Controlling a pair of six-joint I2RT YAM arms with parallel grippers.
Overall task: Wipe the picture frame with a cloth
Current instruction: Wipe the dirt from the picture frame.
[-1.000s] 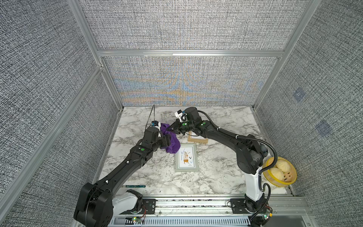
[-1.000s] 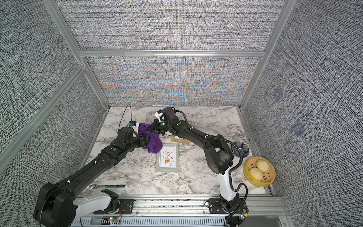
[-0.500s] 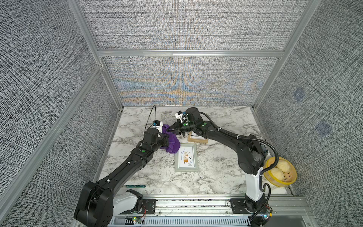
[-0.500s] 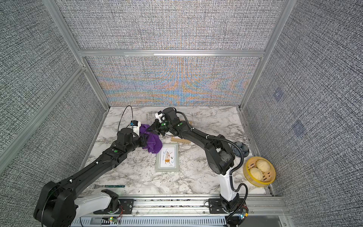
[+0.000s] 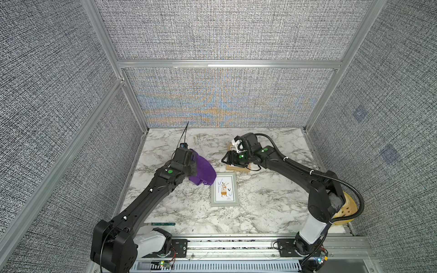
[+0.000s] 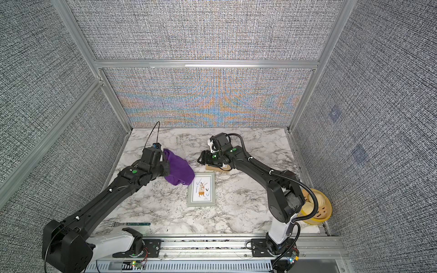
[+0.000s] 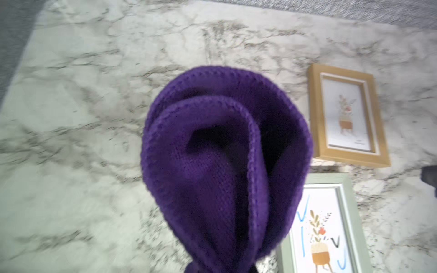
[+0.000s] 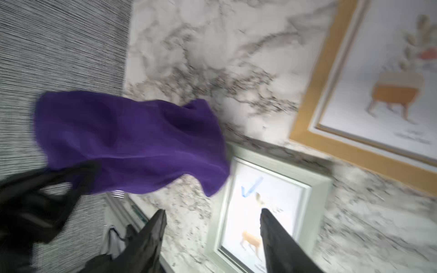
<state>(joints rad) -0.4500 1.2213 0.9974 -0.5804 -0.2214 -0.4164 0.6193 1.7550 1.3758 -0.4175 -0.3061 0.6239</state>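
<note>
Two picture frames (image 5: 225, 189), one cloth (image 5: 204, 171)

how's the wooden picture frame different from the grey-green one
Colour: the wooden picture frame is tan, the grey-green picture frame pale sage.
Marks: the grey-green one's picture carries blue scribbles and a black V; the wooden one's looks clean.
Place: the wooden one lies farther back on the marble table, the grey-green one nearer, by the purple cloth.
Both lie flat and show a potted plant.
</note>
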